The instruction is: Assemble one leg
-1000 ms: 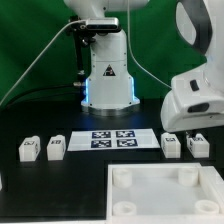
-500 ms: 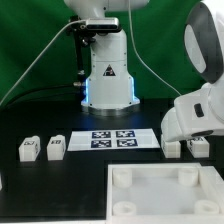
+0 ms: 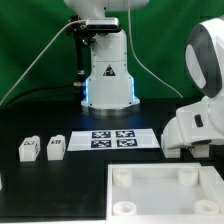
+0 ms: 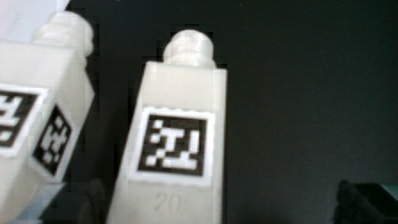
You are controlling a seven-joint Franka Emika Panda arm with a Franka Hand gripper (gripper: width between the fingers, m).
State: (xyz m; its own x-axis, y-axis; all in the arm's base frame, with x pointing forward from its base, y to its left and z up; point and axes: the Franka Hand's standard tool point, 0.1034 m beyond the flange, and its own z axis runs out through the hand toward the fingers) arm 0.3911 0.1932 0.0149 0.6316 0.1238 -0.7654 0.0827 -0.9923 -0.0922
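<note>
In the exterior view a large white panel (image 3: pixel 160 200) fills the tabletop's near corner on the exterior view's right. Its round corner sockets (image 3: pixel 122 177) show as bare rings. The marker board (image 3: pixel 112 138) lies flat at the middle of the table, in front of the robot base (image 3: pixel 108 75). Toward the table edge on the exterior view's left, an outer leg (image 3: pixel 28 149) and an inner leg (image 3: pixel 56 147) lie flat side by side, just apart. The arm (image 3: pixel 200 122) bends low over the table by the edge on the exterior view's right, just beyond the board's end, its bulky white wrist covering what lies beneath. In the wrist view the leg (image 4: pixel 178 125) sits close under the camera, tag facing it, with a rounded peg (image 4: pixel 189 45) on one end. A neighbouring leg (image 4: pixel 36 105) lies just beside it, not touching. Only dark blurs mark the frame's rim, but the gripper is spread.
</note>
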